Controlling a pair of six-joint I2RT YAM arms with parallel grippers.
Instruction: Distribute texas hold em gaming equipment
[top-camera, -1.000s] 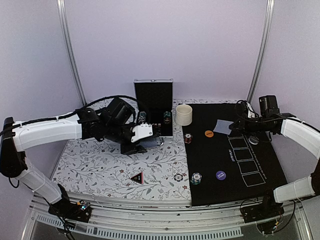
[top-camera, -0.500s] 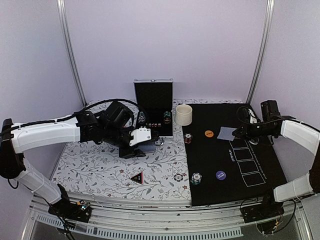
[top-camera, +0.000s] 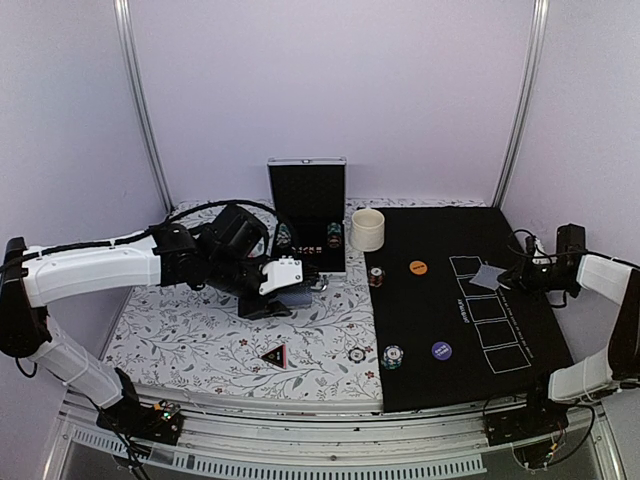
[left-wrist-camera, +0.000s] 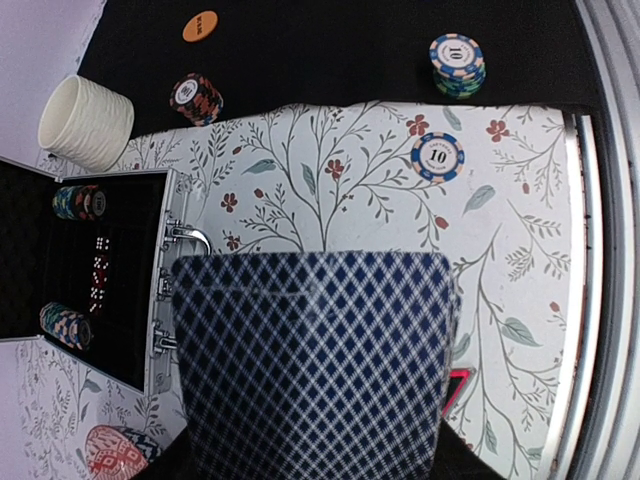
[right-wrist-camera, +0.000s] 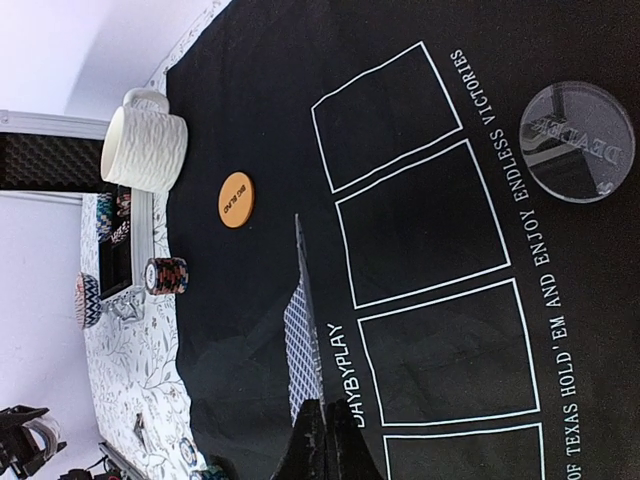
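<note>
My left gripper (top-camera: 288, 291) is shut on a deck of blue-diamond-backed cards (left-wrist-camera: 310, 360), held above the floral cloth in front of the case; the deck hides its fingers in the left wrist view. My right gripper (top-camera: 512, 276) is shut on a single card (top-camera: 487, 275), seen edge-on in the right wrist view (right-wrist-camera: 303, 330), above the far white card outlines (right-wrist-camera: 420, 220). An orange disc (top-camera: 418, 267), a dark blue disc (top-camera: 441, 349) and chip stacks (top-camera: 376, 276) (top-camera: 392, 356) sit on the black mat. One chip (top-camera: 356, 354) and the triangle marker (top-camera: 273, 354) lie on the cloth.
An open black case (top-camera: 307, 205) with chips and dice stands at the back centre. A cream cup (top-camera: 367, 229) is beside it on the mat's far corner. A clear dealer disc (right-wrist-camera: 577, 141) lies right of the outlines. The table's front rail (top-camera: 300, 440) runs below.
My right gripper has carried the card rightward and nearer, from the mat's far middle to over the outlined boxes. The left arm has barely shifted with the deck.
</note>
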